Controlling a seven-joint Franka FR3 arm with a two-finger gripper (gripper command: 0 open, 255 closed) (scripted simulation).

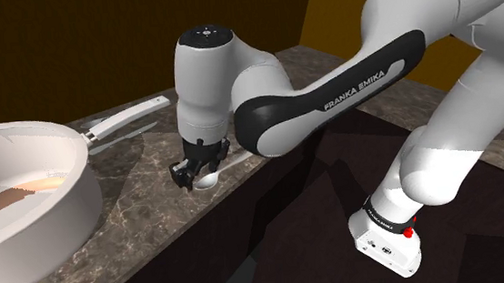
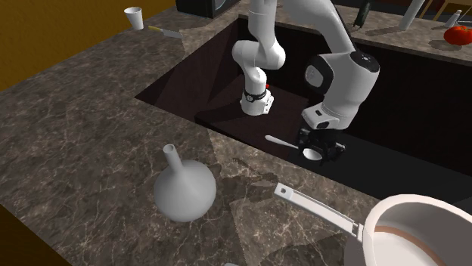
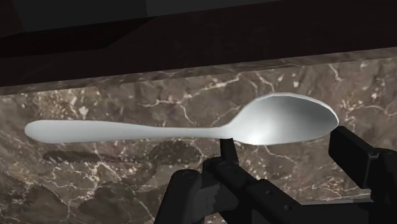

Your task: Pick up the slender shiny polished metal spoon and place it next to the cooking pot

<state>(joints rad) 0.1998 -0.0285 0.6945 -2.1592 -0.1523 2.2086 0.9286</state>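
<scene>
A slender pale metal spoon [image 3: 159,131] lies level across the gripper, its bowl [image 3: 289,118] clasped between the two black fingers. My gripper [image 3: 284,141] is shut on that bowl. In the shoulder view the gripper [image 1: 198,172] points down at the front edge of the dark marble counter [image 1: 144,185], with the spoon [image 1: 209,177] low over the stone. The white cooking pot [image 1: 63,208] stands toward that view's left, its long handle [image 1: 125,117] pointing toward the arm. In the second exterior view the spoon [image 2: 284,142] sticks out over the dark recess, and the pot [image 2: 378,221] sits at the lower right.
A white flask-shaped vessel [image 2: 185,189] stands on the counter toward the second exterior view's left of the pot handle [image 2: 318,208]. The arm's base [image 2: 256,102] sits down in a dark sunken recess [image 2: 197,75]. A white cup [image 2: 134,17] and a red object [image 2: 458,34] stand far off.
</scene>
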